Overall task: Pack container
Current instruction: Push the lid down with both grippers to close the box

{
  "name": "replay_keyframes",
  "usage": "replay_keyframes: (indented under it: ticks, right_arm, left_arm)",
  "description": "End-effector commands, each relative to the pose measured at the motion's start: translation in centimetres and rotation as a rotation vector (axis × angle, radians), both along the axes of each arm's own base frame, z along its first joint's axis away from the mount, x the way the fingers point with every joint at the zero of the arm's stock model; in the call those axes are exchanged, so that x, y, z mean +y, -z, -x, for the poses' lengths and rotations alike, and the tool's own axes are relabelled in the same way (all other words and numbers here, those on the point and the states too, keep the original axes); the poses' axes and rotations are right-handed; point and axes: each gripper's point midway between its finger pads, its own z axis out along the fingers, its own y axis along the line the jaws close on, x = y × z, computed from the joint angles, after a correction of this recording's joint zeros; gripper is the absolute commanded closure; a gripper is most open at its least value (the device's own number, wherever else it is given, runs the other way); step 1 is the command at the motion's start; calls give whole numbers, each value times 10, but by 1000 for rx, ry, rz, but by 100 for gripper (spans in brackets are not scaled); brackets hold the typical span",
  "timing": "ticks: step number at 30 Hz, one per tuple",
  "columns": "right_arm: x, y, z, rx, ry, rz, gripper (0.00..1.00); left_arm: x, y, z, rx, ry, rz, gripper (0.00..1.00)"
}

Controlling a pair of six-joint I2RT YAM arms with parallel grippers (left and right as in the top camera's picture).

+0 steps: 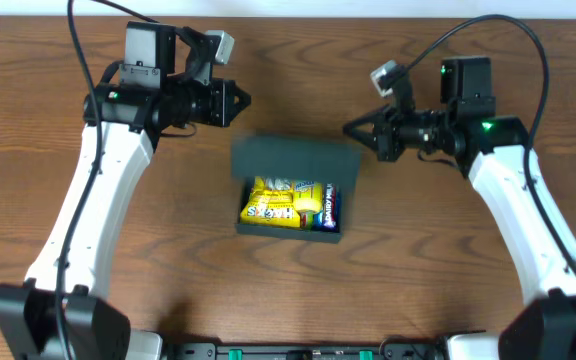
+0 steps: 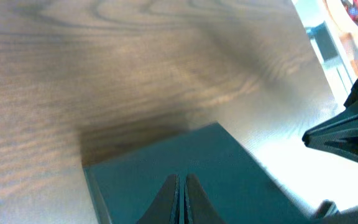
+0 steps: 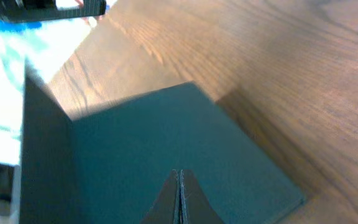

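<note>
The dark teal container (image 1: 293,157) sits mid-table with its flap lid raised and tilted toward the front. Yellow and blue snack packets (image 1: 286,203) lie inside it. My left gripper (image 1: 245,100) is shut and empty, up and left of the lid's back edge. My right gripper (image 1: 349,128) is shut and empty, just right of the lid's back right corner. The left wrist view shows the teal lid (image 2: 179,162) beyond the shut fingers (image 2: 183,179). The right wrist view shows the lid (image 3: 160,143) beyond the shut fingers (image 3: 179,174).
The brown wooden table (image 1: 118,300) surrounds the container. The right gripper shows as a dark shape at the right edge of the left wrist view (image 2: 344,134).
</note>
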Motion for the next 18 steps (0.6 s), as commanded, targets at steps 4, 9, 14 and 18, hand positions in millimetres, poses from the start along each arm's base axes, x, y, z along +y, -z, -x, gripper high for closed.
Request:
replay_keyframes:
  ticks: [4,9,14,18]
  right_arm:
    - [-17,0,1,-50,96,175,99]
    - [-56,19,-12,79,358,275,99]
    - [-72,58,-9,220,460,320,99]
    - [-70,99,-1,339,460,332,99]
  left_arm:
    - [18,-13,13,-52,-29,-119,94]
    - [41,4,29,27,-99,-242,94]
    - [49,42,37,121,-142,-276,94]
    - [51,88,43,210,-209,-247,94]
